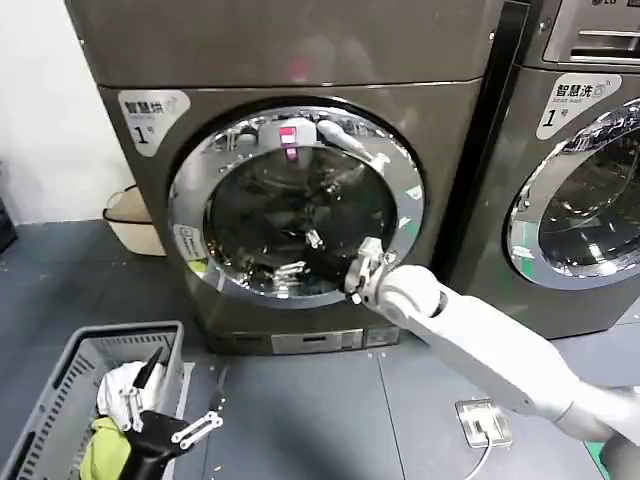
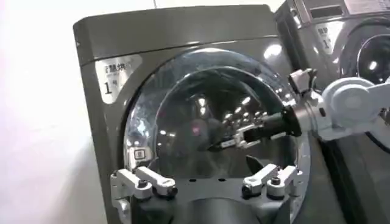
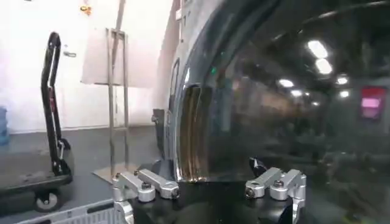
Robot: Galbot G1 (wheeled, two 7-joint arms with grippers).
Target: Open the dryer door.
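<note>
A dark grey tiled floor runs up to a white wall on the left and two bronze-grey machines standing side by side. At lower left a grey basket holds white and yellow-green laundry. The left end effector hangs low just beside the basket, fingers spread wide and holding nothing. In the middle, the dryer marked "1" has its door shut, flush in the front panel, chrome rim around dark glass. The right arm reaches in from lower right; the right end effector is at the lower right of the door's rim, fingers wide apart against the glass. Farther right stands the neighbouring washer.
</note>
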